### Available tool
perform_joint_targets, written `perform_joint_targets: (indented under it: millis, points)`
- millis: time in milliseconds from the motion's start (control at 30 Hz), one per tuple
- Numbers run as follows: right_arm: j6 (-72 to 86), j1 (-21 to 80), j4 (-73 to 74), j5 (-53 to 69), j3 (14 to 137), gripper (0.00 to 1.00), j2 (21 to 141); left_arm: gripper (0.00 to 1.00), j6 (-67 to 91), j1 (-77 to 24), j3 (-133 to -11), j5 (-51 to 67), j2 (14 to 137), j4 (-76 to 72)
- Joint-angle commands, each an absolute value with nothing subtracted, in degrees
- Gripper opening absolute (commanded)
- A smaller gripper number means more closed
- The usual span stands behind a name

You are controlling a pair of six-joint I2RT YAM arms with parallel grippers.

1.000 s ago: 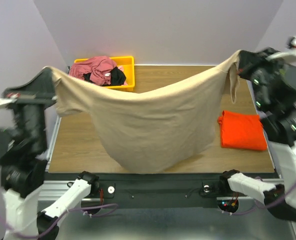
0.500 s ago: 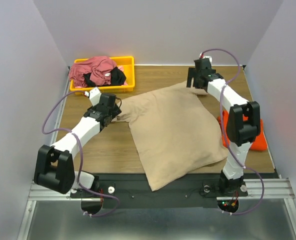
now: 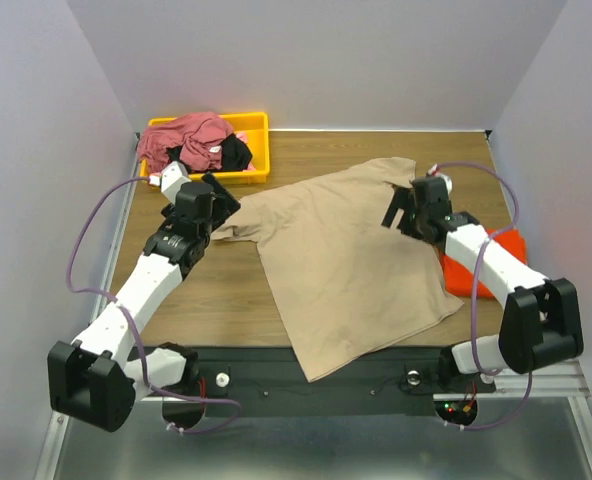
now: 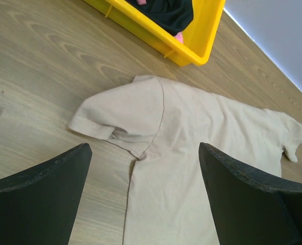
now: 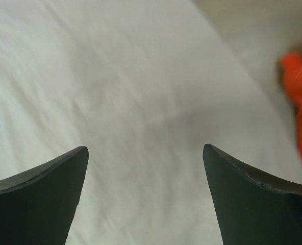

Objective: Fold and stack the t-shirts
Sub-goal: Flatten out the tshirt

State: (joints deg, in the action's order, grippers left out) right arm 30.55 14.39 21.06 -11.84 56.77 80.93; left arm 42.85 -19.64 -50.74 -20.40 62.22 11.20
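A tan t-shirt (image 3: 346,255) lies spread flat across the middle of the table, hem toward the near edge. My left gripper (image 3: 219,197) hovers open well above its left sleeve (image 4: 115,115), nothing between the fingers (image 4: 39,196). My right gripper (image 3: 398,212) stands open over the shirt's right shoulder, with bare tan cloth (image 5: 141,102) below it. A folded orange-red t-shirt (image 3: 506,250) lies at the right, partly hidden by the right arm and the tan shirt's edge. A dusty rose t-shirt (image 3: 191,135) and a black one (image 3: 234,152) are heaped in the bin.
The yellow plastic bin (image 3: 259,122) stands at the back left corner, close behind the left gripper; its near wall (image 4: 192,43) shows in the left wrist view. Grey walls close in the table on three sides. The tan shirt's hem overhangs the near edge.
Both grippers have opened and let go of the tan shirt, which hung between the raised arms and now lies flat. Both arms have come down and drawn inward over it.
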Motion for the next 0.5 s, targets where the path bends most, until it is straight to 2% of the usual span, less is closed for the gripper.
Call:
perform_joint_targets:
  millis: [0,233,467]
  points:
    - [38.84,16.0,20.3,-6.07,46.07,1.0,77.88,0.99,38.24,-20.13,-53.52,-12.76,68.72,4.5]
    - [40.6,16.79,20.21,-4.04,38.76,1.0,77.77,0.99,34.11,-25.66,-59.32,-9.76,82.16,-2.44]
    - [39.38,16.79,19.95,-8.34,44.01,1.0,87.52,0.98,33.31,-25.93,-63.36,-11.59,98.06,-4.48]
